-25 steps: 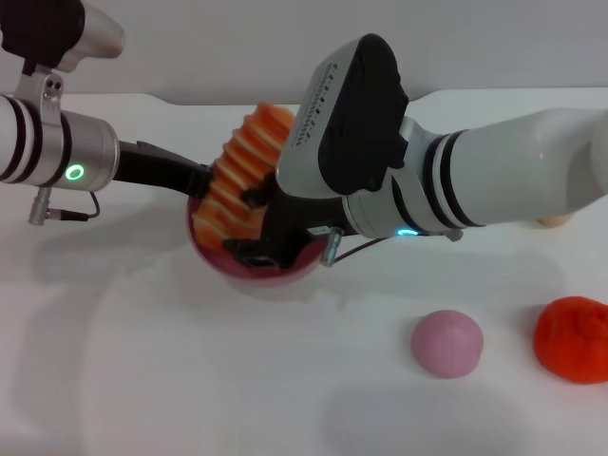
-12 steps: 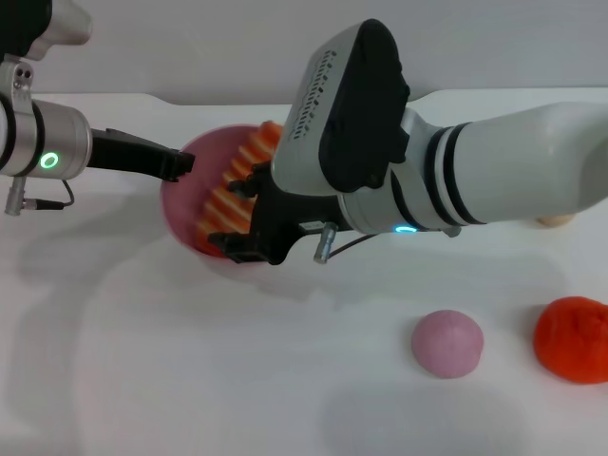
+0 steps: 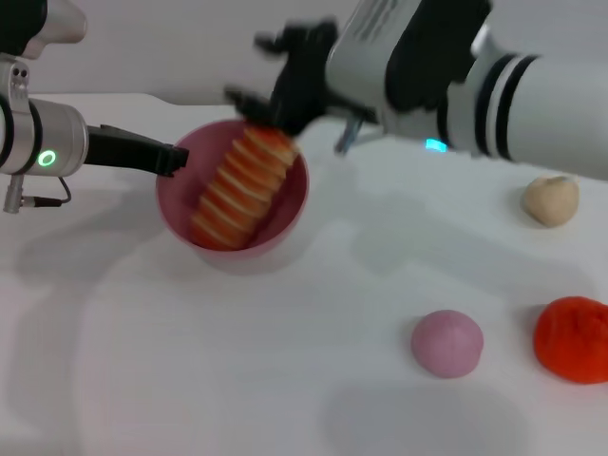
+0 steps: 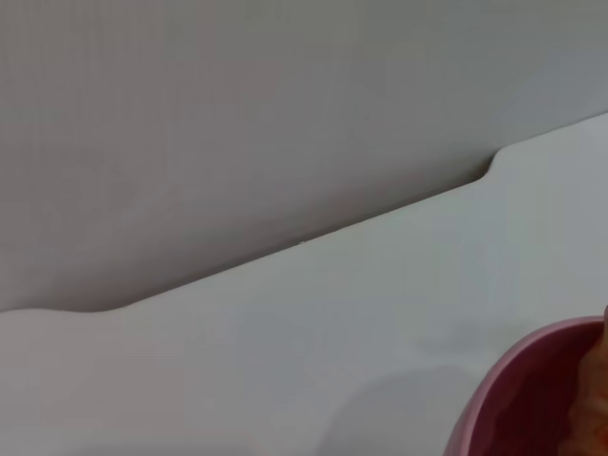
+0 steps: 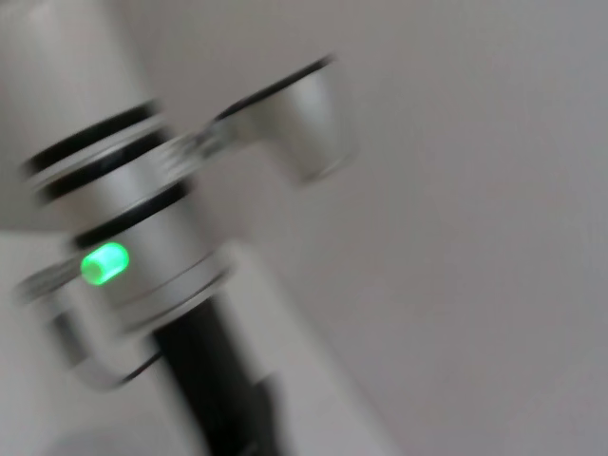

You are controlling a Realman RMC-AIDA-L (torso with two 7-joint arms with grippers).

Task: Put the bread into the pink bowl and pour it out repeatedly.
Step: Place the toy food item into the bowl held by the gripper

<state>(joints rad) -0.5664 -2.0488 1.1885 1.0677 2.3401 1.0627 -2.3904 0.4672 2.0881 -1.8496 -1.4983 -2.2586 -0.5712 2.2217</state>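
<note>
Bread (image 3: pixel 242 187), ridged orange-and-cream toy loaf, now lies inside glossy pink plastic bowl (image 3: pixel 285 218); right end effector (image 3: pixel 271 71) has let go, jaws wide, risen behind bowl. Left end effector (image 3: pixel 169 157) grips bowl rim; holding it steady.

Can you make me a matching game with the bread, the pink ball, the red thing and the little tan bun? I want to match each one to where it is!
Things:
1. bread
2. pink ball
3. red thing
4. tan bun

Places:
A. table's far right edge, nearest the robot
B. inside the pink bowl
C. alone, farther back on the right
D. just left of the red thing

Pairs: 1-B, 2-D, 3-A, 4-C
</note>
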